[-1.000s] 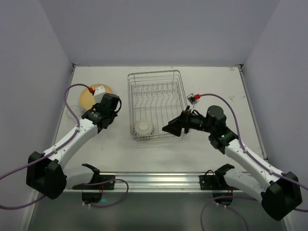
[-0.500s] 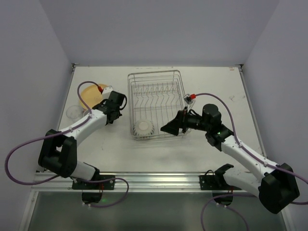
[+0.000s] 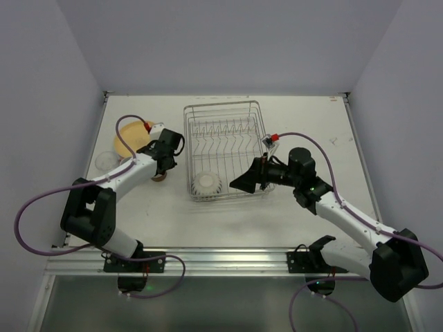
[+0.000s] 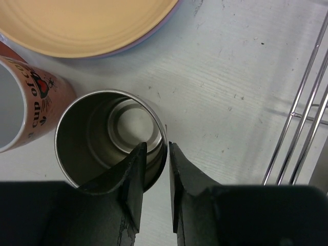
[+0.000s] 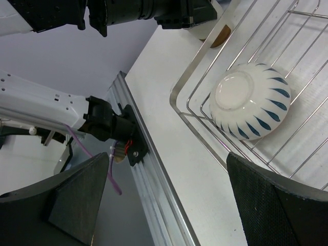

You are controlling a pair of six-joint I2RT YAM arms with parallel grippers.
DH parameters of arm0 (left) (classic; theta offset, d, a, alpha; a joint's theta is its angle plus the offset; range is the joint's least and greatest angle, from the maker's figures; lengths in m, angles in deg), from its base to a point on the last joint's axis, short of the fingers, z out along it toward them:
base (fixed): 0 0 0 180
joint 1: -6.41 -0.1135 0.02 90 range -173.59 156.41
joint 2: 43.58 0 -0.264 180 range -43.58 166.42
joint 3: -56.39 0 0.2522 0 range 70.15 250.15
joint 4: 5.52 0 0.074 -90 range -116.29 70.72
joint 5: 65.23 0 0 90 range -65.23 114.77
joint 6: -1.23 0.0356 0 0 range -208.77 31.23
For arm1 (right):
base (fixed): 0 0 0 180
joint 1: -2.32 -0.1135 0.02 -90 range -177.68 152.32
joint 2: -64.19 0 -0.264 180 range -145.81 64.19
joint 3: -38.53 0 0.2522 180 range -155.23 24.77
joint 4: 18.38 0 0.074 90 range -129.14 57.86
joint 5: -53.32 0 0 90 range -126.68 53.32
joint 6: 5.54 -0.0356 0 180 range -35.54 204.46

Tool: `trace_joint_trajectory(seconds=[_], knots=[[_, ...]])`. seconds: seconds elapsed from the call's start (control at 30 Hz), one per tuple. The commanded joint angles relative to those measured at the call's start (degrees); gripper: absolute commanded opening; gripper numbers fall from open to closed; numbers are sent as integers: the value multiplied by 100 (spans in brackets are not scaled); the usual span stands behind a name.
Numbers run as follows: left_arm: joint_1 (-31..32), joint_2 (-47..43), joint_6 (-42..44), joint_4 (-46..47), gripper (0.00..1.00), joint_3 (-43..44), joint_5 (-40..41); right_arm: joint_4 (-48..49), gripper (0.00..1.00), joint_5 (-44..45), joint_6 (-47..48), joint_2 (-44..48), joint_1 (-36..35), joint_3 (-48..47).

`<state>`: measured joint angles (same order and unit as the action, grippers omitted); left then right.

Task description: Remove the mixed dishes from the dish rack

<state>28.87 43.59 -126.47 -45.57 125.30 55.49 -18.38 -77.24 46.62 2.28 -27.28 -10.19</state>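
The left gripper [image 4: 156, 148], jaws slightly parted, straddles the rim of the steel-lined cup [image 4: 110, 133] standing on the table [image 4: 246, 66] beside the pink mug [image 4: 25, 110]. The right gripper [image 5: 168, 164] gapes wide near the white bowl [image 5: 251, 100] upturned in the dish rack [image 3: 221, 105].

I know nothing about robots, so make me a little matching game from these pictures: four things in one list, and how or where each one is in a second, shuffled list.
Things
1. white bowl
2. yellow plate
3. pink mug
4. right hand

States
A. wide open, holding nothing
B. upright beside the steel-lined cup
C. upside down in the wire rack
D. lying flat, outside the rack

Pairs: 1-C, 2-D, 3-B, 4-A
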Motion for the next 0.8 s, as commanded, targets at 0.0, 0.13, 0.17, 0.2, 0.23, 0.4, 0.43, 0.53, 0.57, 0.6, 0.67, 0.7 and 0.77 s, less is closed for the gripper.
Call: trace_joint_trajectory(seconds=[0.0,0.13,0.17,0.2,0.23,0.4,0.43,0.53,0.57,0.6,0.67,0.7,0.77], knots=[[-57,-209,122,238,29,154,171,215,99,-119,128,-14,7,-213],[-57,-333,113,220,34,153,127,40,99,30,172,-128,7,-318],[-57,-385,104,211,36,145,110,-65,99,65,190,-163,7,-345],[-57,-420,87,211,38,136,92,-119,99,126,216,-251,7,-380],[-57,-456,87,220,43,127,57,-197,99,153,234,-304,-1,-467],[-57,-693,139,247,71,92,-48,-1321,99,740,822,-847,-273,-1326],[-57,-728,131,264,75,92,-83,-1549,99,1116,910,-936,-343,-1442],[-57,-895,148,255,88,92,-206,-2069,99,1680,1104,-1322,-537,-1856],[-57,-982,157,255,95,83,-224,-2262,99,1857,1147,-1411,-590,-1935],[-57,-1035,148,255,97,83,-268,-2377,99,2041,1165,-1516,-695,-2127],[-57,-1228,140,264,98,57,-312,-2797,98,2828,1165,-1841,-818,-2339],[-57,-1308,105,281,99,39,-330,-2965,97,3191,1183,-1947,-1010,-2575],[-57,-1597,61,325,100,-57,-339,-3326,96,3841,1244,-2246,-1196,-2770]])
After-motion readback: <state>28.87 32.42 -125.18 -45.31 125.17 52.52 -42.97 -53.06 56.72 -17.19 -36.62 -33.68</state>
